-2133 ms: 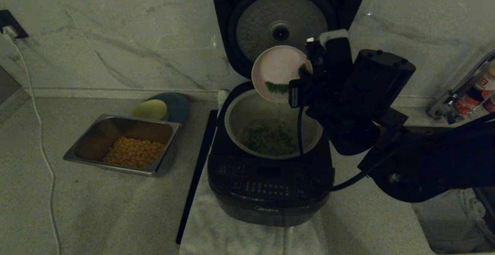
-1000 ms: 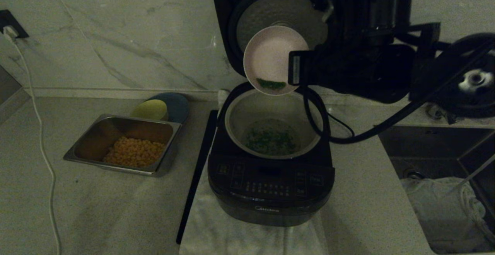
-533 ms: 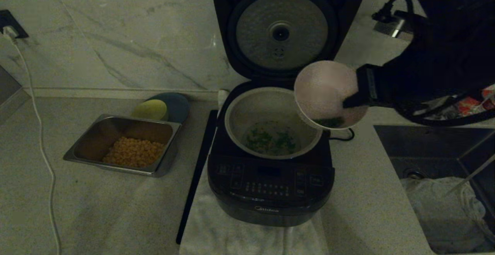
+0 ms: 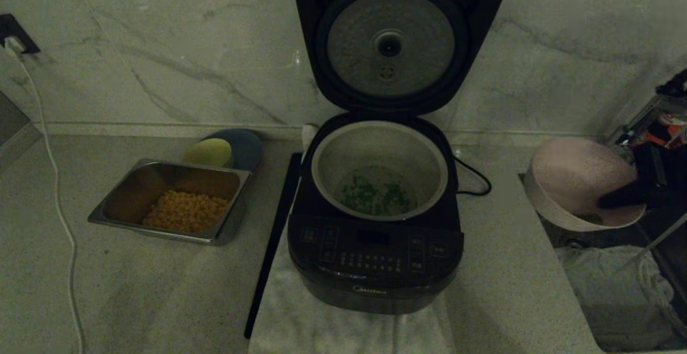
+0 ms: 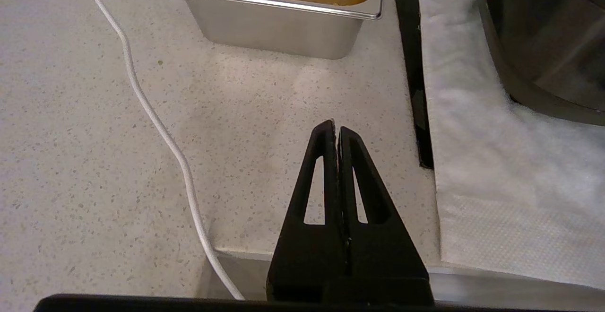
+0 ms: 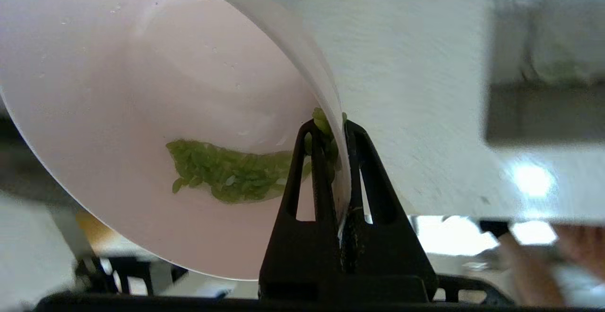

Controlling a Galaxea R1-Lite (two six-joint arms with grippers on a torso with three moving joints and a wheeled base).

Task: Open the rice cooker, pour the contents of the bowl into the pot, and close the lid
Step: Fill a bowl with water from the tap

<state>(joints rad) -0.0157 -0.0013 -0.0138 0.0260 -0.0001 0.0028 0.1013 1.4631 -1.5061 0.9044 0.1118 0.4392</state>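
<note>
- Head view, progress: rice cooker point(image 4: 375, 257) stands open on a white cloth point(image 4: 300, 322); lid point(image 4: 397, 43) upright against the marble wall, silver inner plate facing forward. Opening step judged done.
- Head view, pour: pot point(image 4: 327, 166) seated in the cooker, chopped green contents point(image 4: 375, 196) lying on its floor. Pour judged largely done.
- Head view, bowl: pale bowl point(image 4: 579, 185) held tilted at far right, well apart from the cooker, above the sink edge; right gripper point(image 4: 622, 198) dark at its rim. Left to do: set the bowl down, close the lid.
- Head view, surroundings: steel tray point(image 4: 107, 214) of yellow kernels to the left of the cooker; yellow-green bowl point(image 4: 209, 153) behind it; white cable point(image 4: 59, 209) trailing across the counter; black strip point(image 4: 273, 236) beside the cloth. Nothing stands in the lid's closing path.
- Left wrist view: left gripper point(image 5: 336, 130) clenched on nothing, hovering low over the counter's front edge, idle; tray, cable and cloth ahead of it.
- Right wrist view: right gripper clamped on the bowl's wall, one finger inside, one outside; a smear of green bits point(image 6: 227, 170) clings near the pinch point, so a small residue remains unpoured.
</note>
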